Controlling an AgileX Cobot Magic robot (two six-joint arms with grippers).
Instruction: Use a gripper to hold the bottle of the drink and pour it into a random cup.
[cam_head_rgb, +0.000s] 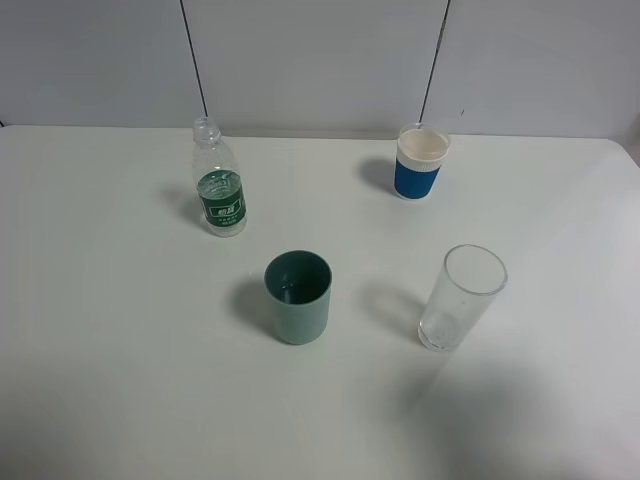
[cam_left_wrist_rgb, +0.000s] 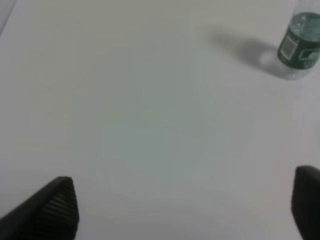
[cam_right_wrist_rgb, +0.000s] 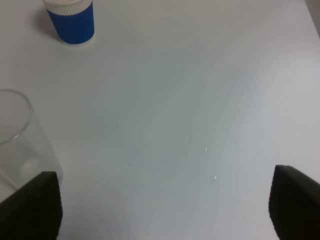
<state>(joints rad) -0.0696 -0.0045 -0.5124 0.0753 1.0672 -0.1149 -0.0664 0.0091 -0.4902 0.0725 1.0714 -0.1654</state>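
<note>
Standing nearest the table's (cam_head_rgb: 90, 380) front edge, the teal-green cup (cam_head_rgb: 298, 297) sits upright about midway across, its dark inside open to the high camera. Just to its right, apart from it, a tall clear glass (cam_head_rgb: 461, 297) stands upright as well — the right wrist view catches its wall (cam_right_wrist_rgb: 20, 140) beside one dark fingertip (cam_right_wrist_rgb: 35, 205). A few small droplets (cam_right_wrist_rgb: 206, 148) glint on the bare white top ahead of the right gripper (cam_right_wrist_rgb: 165, 205), whose jaws stand wide apart with nothing between them.

Farther back on the left side, the bottle of the drink (cam_head_rgb: 219, 190) stands upright, uncapped, with its green label facing forward and clear liquid inside. The left wrist view shows it (cam_left_wrist_rgb: 299, 47) well ahead of the left gripper (cam_left_wrist_rgb: 185, 205), off to one side — that gripper's jaws are spread wide too and hold nothing, only bare table lying between them.

Toward the far edge on the right, a white cup with a blue sleeve (cam_head_rgb: 420, 162) stands upright, well apart from the bottle. Neither arm shows in the high view.
</note>
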